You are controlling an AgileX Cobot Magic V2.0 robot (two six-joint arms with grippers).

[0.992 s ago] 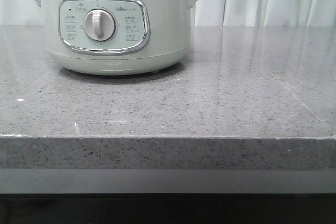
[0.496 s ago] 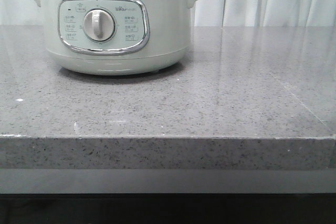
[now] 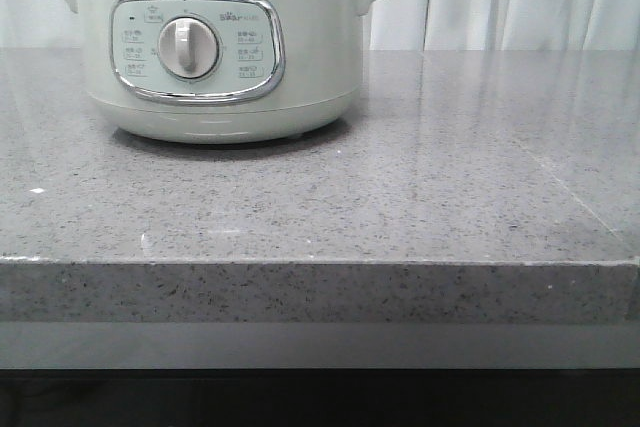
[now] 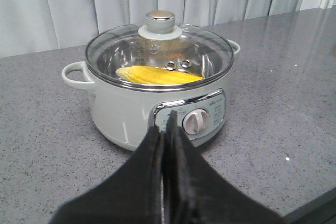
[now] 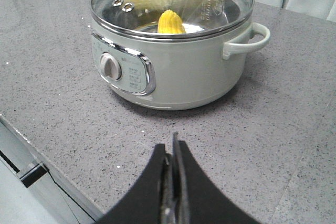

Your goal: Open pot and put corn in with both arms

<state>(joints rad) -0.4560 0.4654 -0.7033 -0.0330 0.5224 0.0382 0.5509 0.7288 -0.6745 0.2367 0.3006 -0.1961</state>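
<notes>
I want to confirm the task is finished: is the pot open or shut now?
Shut. The glass lid sits flat on the pot's steel rim, and the corn lies inside beneath it.

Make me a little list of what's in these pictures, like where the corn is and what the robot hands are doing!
pot: on the grey counter
glass lid: on the pot
corn: inside the pot, under the lid
left gripper: shut, empty, away from the pot
right gripper: shut, empty, away from the pot

Left claw and right claw both closed, empty, fingers pressed together, above the bench.
</notes>
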